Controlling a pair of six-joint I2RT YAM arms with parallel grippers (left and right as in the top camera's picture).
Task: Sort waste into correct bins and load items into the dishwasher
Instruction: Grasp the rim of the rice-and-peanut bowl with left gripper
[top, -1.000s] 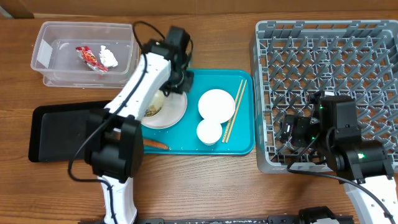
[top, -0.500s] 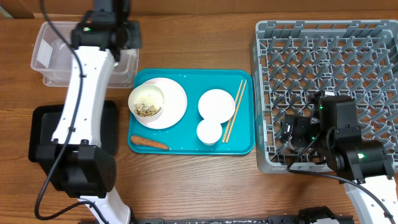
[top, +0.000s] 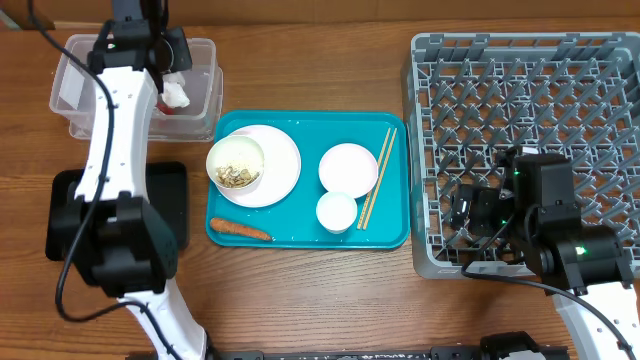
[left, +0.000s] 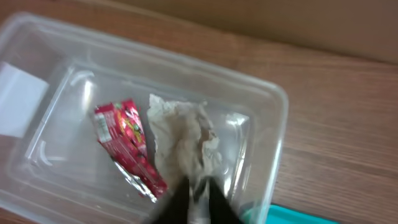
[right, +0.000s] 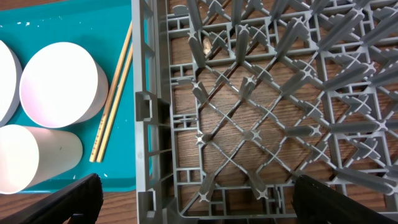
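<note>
The clear tub (top: 205, 75) with its white label (left: 18, 99) holds the red snack wrapper (left: 127, 146) and the crumpled white paper (top: 177, 93), also seen in the left wrist view (left: 183, 140). My left gripper (left: 196, 202) hovers over the tub, fingers close together and blurred. A bowl of beige food scraps (top: 236, 165) sits on the wide plate (top: 285, 165). A small bowl (top: 348, 167), a cup (top: 336, 212), the chopsticks (top: 377, 178) and the carrot piece (top: 240, 229) lie on the teal tray (top: 300, 125). My right gripper (right: 193, 199) is open and empty over the grey rack's (top: 520, 90) front left corner.
The black tray (top: 60, 200) lies left of the teal tray, partly under my left arm. The right wrist view shows the small bowl (right: 59, 84), cup (right: 31, 165) and chopsticks (right: 115, 93) just left of the rack wall (right: 144, 93).
My left arm swung from the bowl on the wide plate up and left to the clear tub. The bowl of scraps came into view. The right arm has not moved.
</note>
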